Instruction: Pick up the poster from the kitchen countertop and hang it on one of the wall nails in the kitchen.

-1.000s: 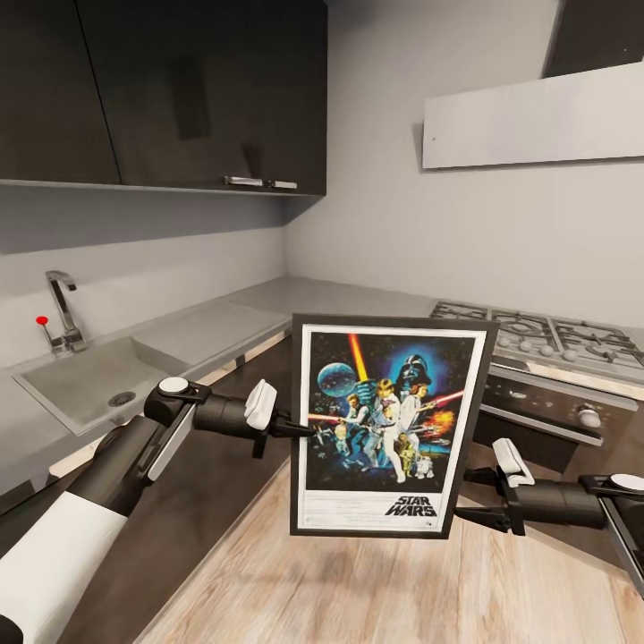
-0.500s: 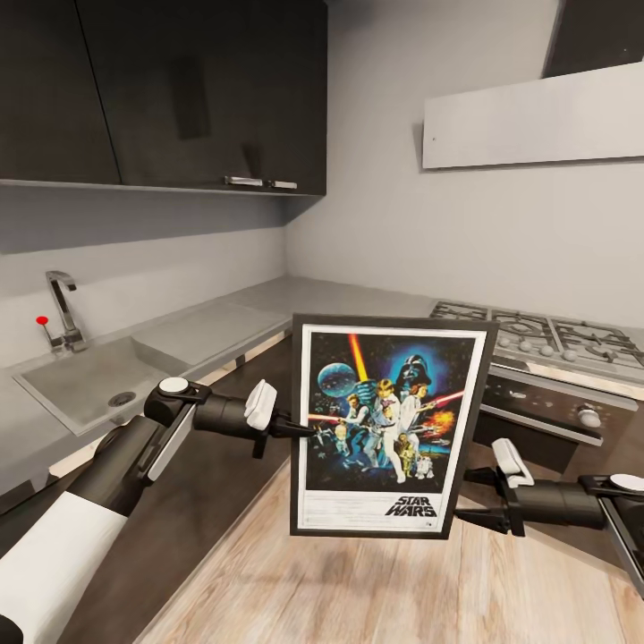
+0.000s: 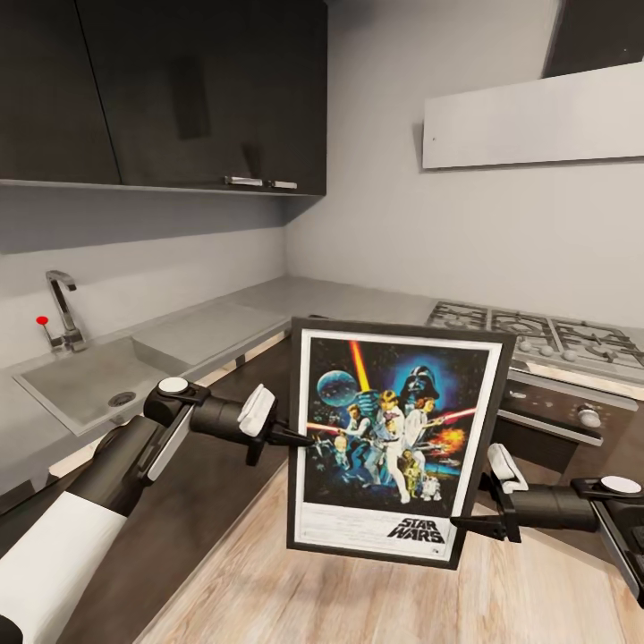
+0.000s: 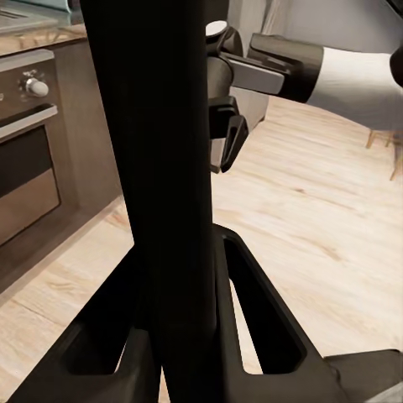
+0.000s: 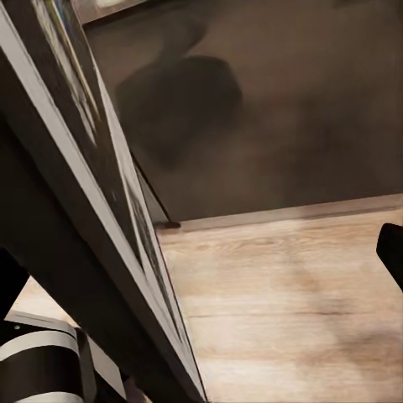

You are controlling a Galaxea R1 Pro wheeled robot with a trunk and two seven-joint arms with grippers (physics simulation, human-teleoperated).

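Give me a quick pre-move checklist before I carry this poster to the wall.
1. Poster off the kitchen countertop: ok, held in the air over the wood floor.
2. Left gripper hold: ok, jaws straddle the frame's left edge.
3. Right gripper hold: not ok, its jaws are wide open around the lower right edge in the head view, and the right wrist view shows the frame close up.
4. Poster level: not ok, it tilts, bottom swung towards the left arm.
5. Wall nails located: cannot tell, no speck is clear on the grey wall.
6. Clearance from the hob: ok, poster is in front of it.
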